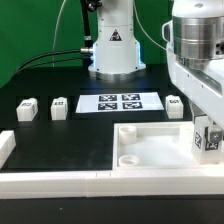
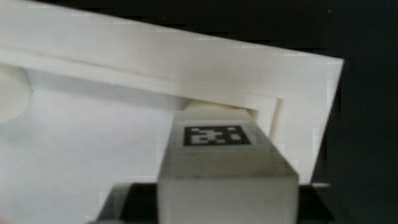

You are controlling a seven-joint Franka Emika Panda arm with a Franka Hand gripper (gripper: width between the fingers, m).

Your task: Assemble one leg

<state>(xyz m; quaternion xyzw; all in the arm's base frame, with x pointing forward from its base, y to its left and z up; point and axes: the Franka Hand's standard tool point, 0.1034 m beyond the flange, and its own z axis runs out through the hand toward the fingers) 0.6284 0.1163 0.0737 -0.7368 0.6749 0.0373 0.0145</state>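
Observation:
My gripper (image 1: pixel 206 130) is shut on a leg (image 1: pixel 208 141), a small white block with a black-and-white tag, and holds it at the right end of the large flat white panel (image 1: pixel 160 140). In the wrist view the leg (image 2: pixel 221 160) stands between my dark jaws, its far end at the panel's (image 2: pixel 125 110) corner recess (image 2: pixel 231 103). Whether it touches the panel I cannot tell. Three more legs lie on the black table: two at the exterior view's left (image 1: pixel 27 108) (image 1: pixel 58 108) and one at the right (image 1: pixel 174 104).
The marker board (image 1: pixel 120 102) lies in front of the robot base (image 1: pixel 112 50). Long white border bars run along the front (image 1: pixel 90 181) and the left (image 1: pixel 5 148). The panel has a round corner hole (image 1: pixel 130 158) near its front left.

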